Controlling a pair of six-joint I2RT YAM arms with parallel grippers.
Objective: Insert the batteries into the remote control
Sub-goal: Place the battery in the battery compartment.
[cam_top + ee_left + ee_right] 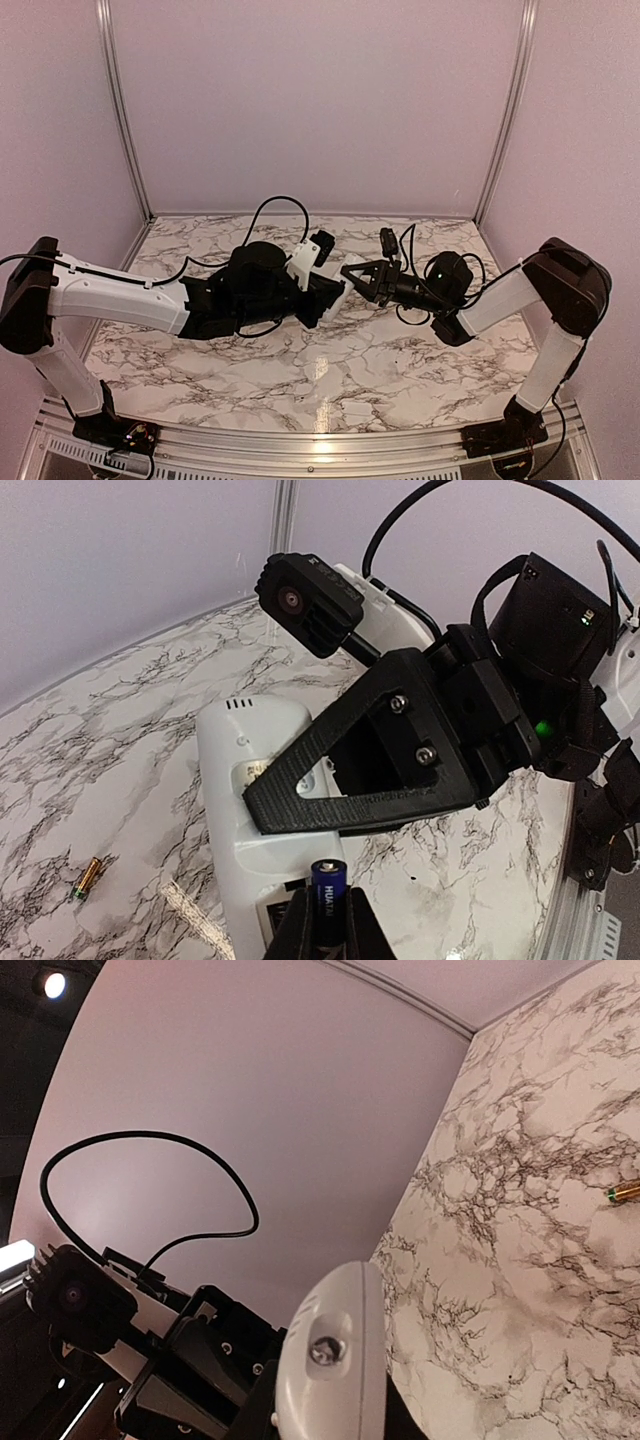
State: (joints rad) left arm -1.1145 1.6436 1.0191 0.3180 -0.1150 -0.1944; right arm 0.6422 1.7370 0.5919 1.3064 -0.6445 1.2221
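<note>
Remote control (225, 815), battery bay (280, 910) exposed, is clamped in the right end effector (348, 275), while the left end effector (326, 925) grasps one battery (328, 878) just beside that bay and a second battery (88, 877) lies loose on the table (120, 760), well apart.

Likely a lab robot cell: plain lilac walls (320, 100) rise beyond and beside the left gripper (330, 295) and right gripper (350, 275), metal posts (122, 110) stand in the corners beyond them, and a marble-print table (330, 370) with a metal rail (300, 440) lies beneath.
</note>
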